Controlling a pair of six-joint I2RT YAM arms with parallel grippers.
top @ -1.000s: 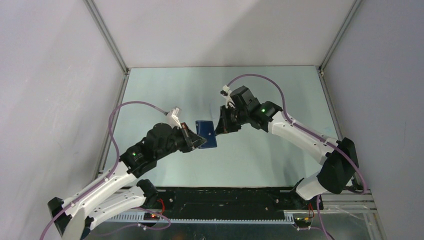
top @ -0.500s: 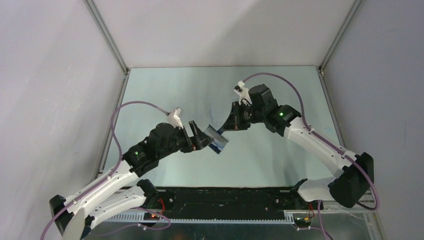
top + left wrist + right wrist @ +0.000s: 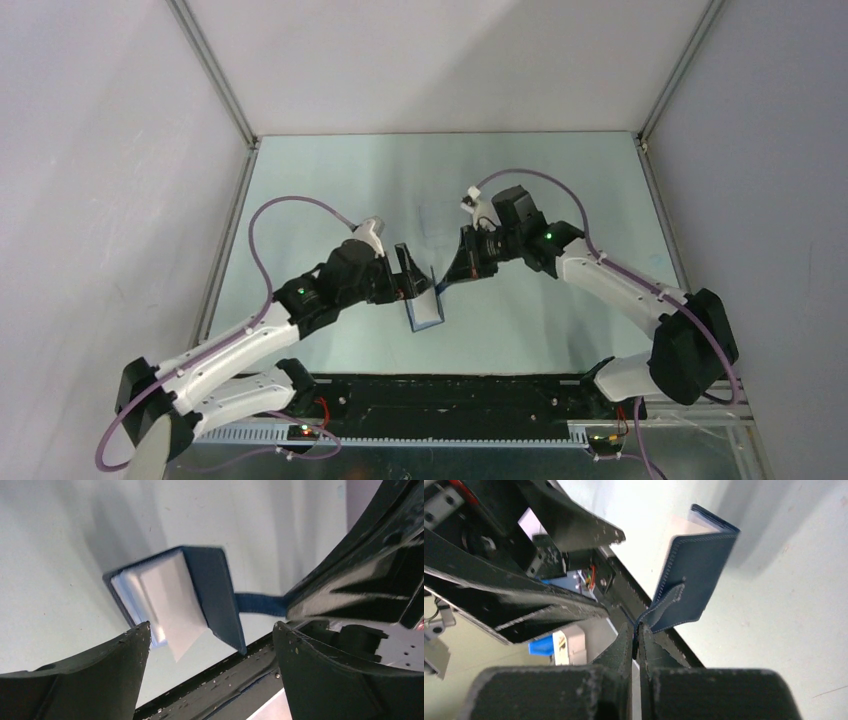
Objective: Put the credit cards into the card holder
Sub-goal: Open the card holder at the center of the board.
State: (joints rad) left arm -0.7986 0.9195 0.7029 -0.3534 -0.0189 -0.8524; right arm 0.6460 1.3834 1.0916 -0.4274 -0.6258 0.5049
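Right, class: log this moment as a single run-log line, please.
left hand: open, straddling card holder | right hand: shut on its strap | credit cards: pale, tucked in card holder

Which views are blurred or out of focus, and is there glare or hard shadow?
Left wrist view: the card holder is blurred at its edges. Right wrist view: its stitching is fairly crisp, but the right gripper, close to the lens, is out of focus. Top external view: even light, soft shadows on the table, no glare.
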